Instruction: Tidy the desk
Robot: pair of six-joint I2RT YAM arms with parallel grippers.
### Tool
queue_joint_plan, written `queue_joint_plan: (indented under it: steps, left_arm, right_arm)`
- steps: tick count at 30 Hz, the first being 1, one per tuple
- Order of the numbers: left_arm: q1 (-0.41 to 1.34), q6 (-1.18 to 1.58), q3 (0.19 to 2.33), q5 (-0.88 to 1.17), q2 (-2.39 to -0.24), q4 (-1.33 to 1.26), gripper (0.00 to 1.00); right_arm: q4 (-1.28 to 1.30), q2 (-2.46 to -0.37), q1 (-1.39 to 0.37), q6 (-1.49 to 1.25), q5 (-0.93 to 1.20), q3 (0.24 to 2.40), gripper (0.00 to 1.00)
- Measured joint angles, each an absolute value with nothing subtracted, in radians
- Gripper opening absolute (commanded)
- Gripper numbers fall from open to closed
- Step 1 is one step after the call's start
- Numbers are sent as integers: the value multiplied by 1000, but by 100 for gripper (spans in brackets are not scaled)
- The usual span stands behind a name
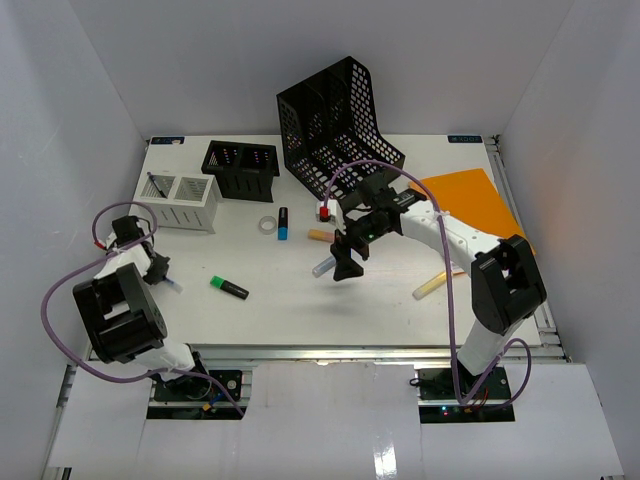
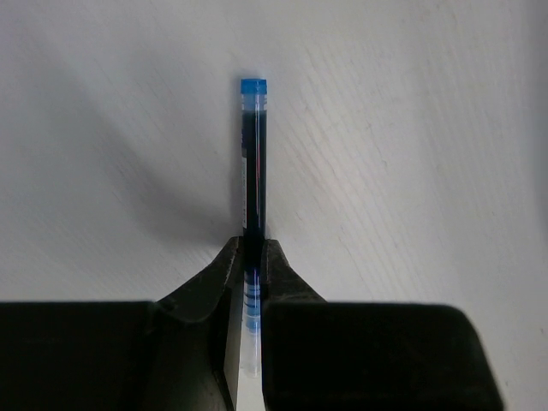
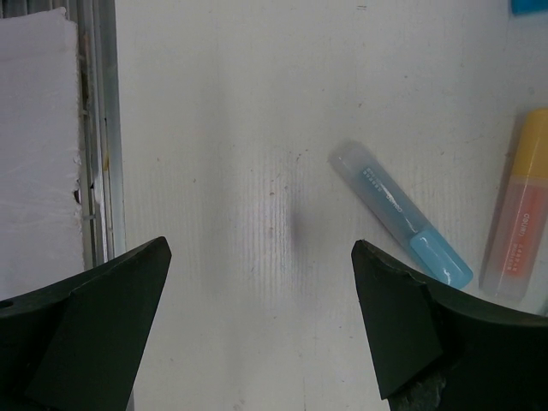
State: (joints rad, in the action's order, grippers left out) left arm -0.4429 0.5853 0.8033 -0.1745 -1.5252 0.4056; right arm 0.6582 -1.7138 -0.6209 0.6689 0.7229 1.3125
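Note:
The desk [image 1: 300,315] is a white tabletop with walls round it. My left gripper [image 1: 160,270] is at its left edge, shut on a blue pen [image 2: 253,163] that sticks out past the fingertips over the white surface; in the left wrist view the gripper [image 2: 251,248] clamps the pen's dark barrel. My right gripper [image 1: 347,262] hangs open and empty over the desk's middle. In the right wrist view the gripper [image 3: 259,248] has bare desk between its jaws, with a light blue highlighter [image 3: 402,214] just to the right of them and an orange highlighter [image 3: 518,231] beyond it.
A black magazine rack [image 1: 335,120], a black mesh organizer [image 1: 240,165] and a white mesh organizer [image 1: 180,200] stand at the back. An orange folder [image 1: 470,195] lies on the right. A tape roll [image 1: 267,225], blue marker [image 1: 283,224], green highlighter [image 1: 229,288] and yellow highlighter [image 1: 430,286] lie loose.

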Motion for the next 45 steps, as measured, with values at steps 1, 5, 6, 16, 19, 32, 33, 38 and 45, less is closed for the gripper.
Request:
queue_joint_plan:
  steps: [1,5,6,16,19,32,33,38,45]
  left_arm:
    - [-443,584,797,-157,-1516,406,0]
    - [-440,580,766,-77,-1444,416,0]
    - [-440,578,762,-54,-1421,417,0]
    - [-439,542,720,253,-1077,370,0]
    - [-427,542,689,392,-973,312,0]
    - [-155,579,648,764,-899,44,0]
    - [-132,583,646,772,-895,25,0]
    - [-63,602,636,784,-893,-51,0]
    - [-11,620,628,774,-914,-101,0]
  right_arm:
    - [658,-1710,-621,669,724,1311,93]
    - [656,-1707,-621,669,738,1311,93]
    - [657,-1707,-621,669,741,1311,93]
    - [667,-1718,-622,631,774,1378,93]
    - [675,-1758,-622,561,810,1482,94]
    - [461,-1930,-672,-49,873,1835,95]
    - [434,-1939,-678,-106,866,1837,95]
    - [302,-1977,-703,-332,854,1827,95]
    - [77,-1989,-721,-500,858,1774,98]
